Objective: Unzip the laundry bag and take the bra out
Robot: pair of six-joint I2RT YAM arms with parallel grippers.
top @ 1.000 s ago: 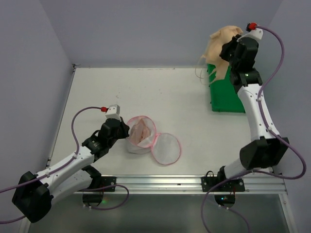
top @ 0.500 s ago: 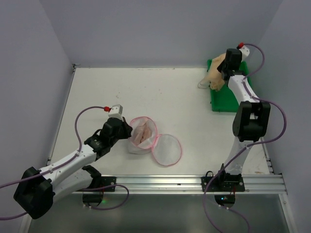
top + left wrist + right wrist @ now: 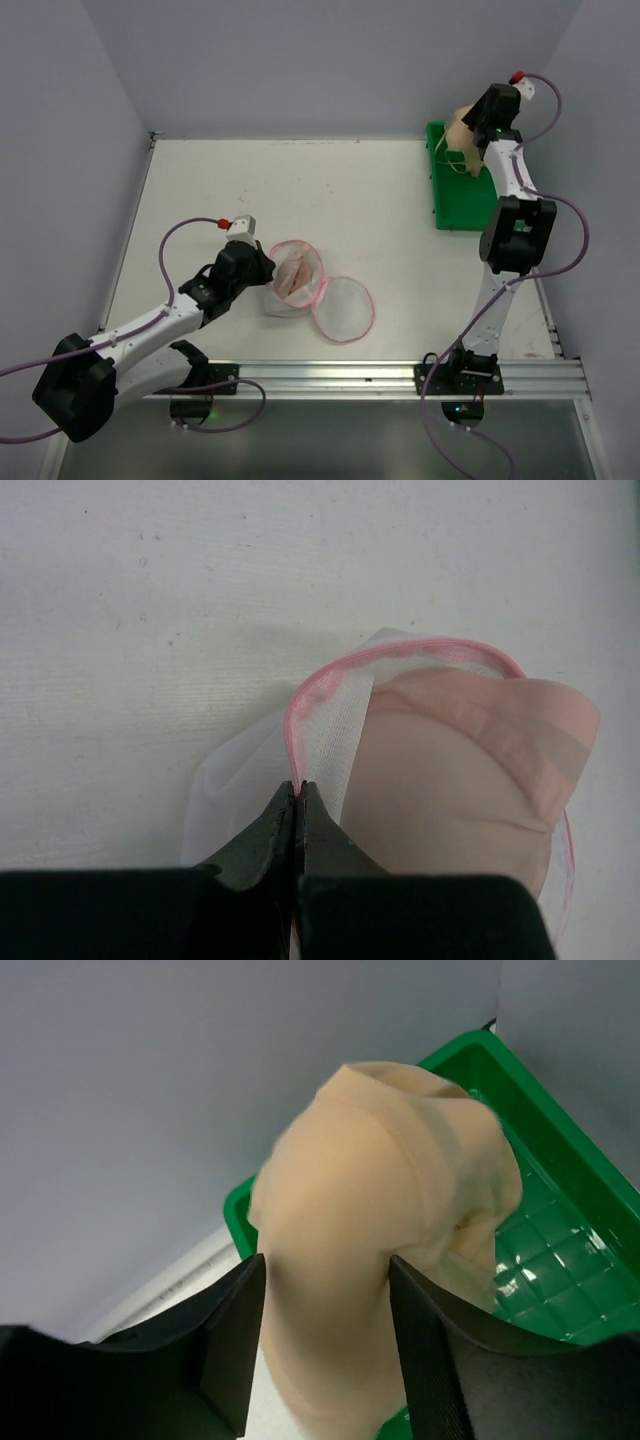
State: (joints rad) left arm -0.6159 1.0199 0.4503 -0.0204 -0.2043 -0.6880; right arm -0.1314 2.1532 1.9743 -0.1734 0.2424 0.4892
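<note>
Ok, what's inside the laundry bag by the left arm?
A dusty-pink padded bra cup fills the laundry bag and shows through its open mouth. Whatever lies under the cup, straps included, is covered.

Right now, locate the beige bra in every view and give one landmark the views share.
Top external: beige bra at upper right, at the right tool, above the green tray's far end.
Left wrist: not in it; this view shows the laundry bag.
Right wrist: beige bra at centre, between the tool's fingers.
Shared landmark: the green tray, seen in the top external and right wrist views only.
</note>
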